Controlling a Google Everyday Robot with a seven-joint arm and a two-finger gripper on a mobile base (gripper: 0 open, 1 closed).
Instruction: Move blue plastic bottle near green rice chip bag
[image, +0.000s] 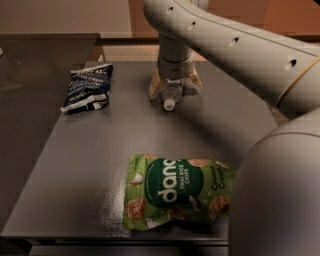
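- A bulky pale section of the robot arm (277, 200) fills the near right corner and covers the right end of the green rice chip bag (175, 192).
- The green rice chip bag lies flat at the near edge of the grey surface (85, 165), right of its middle, with its "dang" lettering facing up.
- Bare surface separates this bag from the blue plastic bottle (171, 96), which is at the far middle, well apart from the bag.
- The pincer (174, 93) points downward at that far middle spot, closing around the blue plastic bottle, with one tan finger on each side.
- The bottle lies on its side, and its white cap (169, 104) points toward the near side.
- A dark blue-black chip bag (87, 86) lies at the far left of the surface, apart from the pincer.
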